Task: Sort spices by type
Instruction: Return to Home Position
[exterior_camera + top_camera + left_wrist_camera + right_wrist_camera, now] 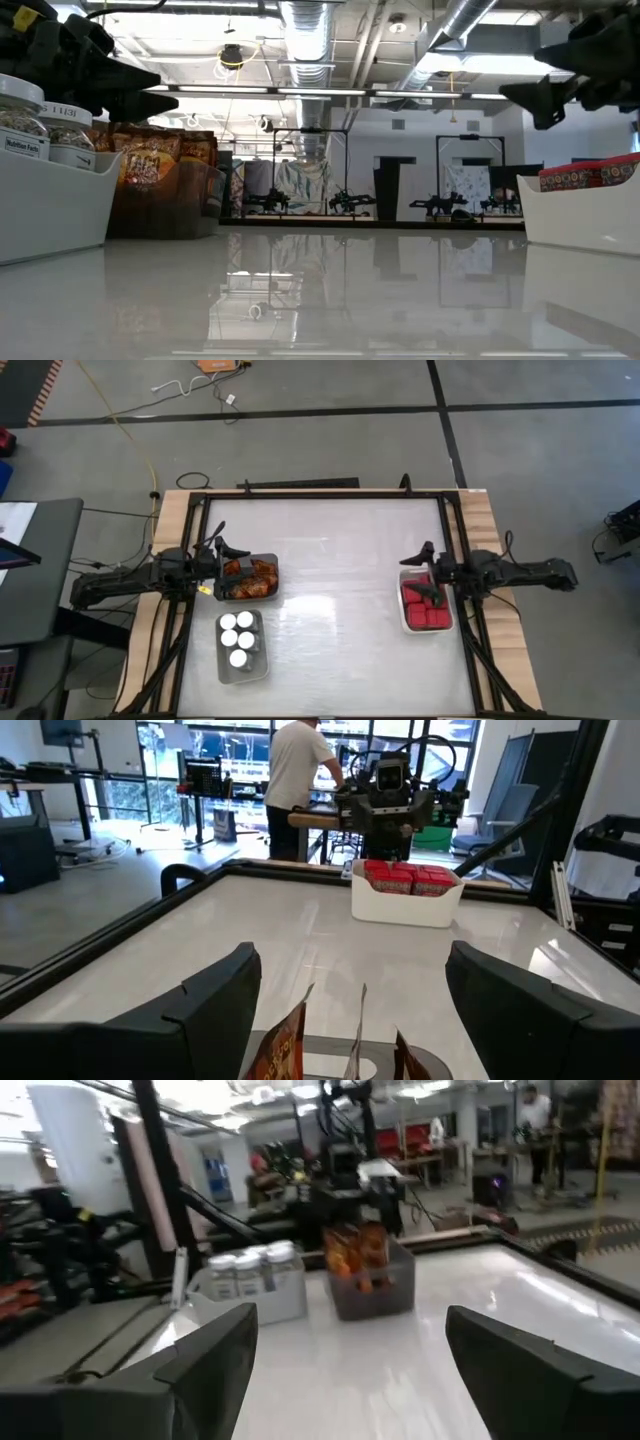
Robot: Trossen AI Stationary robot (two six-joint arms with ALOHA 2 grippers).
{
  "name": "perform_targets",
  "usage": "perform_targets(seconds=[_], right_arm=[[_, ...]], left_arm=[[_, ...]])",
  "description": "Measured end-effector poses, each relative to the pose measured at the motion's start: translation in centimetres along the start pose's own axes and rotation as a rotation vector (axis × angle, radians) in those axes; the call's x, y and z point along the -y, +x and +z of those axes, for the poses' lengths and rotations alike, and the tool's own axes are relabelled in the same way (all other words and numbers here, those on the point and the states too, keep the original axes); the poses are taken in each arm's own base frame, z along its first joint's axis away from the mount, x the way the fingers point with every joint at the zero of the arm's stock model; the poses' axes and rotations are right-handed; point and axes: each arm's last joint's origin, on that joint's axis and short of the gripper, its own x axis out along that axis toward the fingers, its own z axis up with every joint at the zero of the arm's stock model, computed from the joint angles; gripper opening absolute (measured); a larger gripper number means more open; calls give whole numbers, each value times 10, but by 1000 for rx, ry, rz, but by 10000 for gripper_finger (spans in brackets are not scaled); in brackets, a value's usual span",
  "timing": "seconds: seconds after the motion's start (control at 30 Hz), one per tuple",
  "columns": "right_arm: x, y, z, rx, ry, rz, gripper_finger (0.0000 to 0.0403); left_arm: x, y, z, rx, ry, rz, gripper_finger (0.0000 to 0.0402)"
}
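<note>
The left jaws hover over packets [252, 576] at nine o'clock, right jaws over red boxes [426, 616] at three (both wide open, empty).

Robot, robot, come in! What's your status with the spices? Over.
Both open, empty: left hand above the orange packets, right hand above the red boxes. White-lidded jars in grey bin. All sorted, nothing in the way.

The left arm [120, 582] and the right arm [520, 572] look alike: black, slim, made of straight links with thicker joints. The left gripper [232, 570] and the right gripper [423, 573] each have two dark fingers [215, 995], which are broad, matte and wedge-shaped with angled edges. Thin black cables [450, 755] loop over the right wrist. The wrist itself is a dark, boxy block.
</note>
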Motion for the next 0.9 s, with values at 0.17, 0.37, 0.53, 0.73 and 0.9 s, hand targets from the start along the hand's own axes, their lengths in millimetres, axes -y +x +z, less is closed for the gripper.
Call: perform_targets(seconds=[0.17, 0.37, 0.53, 0.73, 0.9], right_arm=[[0, 0, -5, -59, -7, 27, 352], [-1, -2, -3, -107, 7, 26, 352], [0, -10, -2, -307, 7, -2, 352], [-1, -14, 3, -352, 5, -7, 352], [0, -15, -1, -377, 4, -10, 352]], left_arm=[[0, 0, 0, -2, 0, 0, 306], [0, 0, 0, -5, 0, 1, 306], [0, 0, 0, -4, 0, 2, 306], [0, 0, 0, -5, 0, 2, 306], [0, 0, -1, -5, 1, 3, 306]])
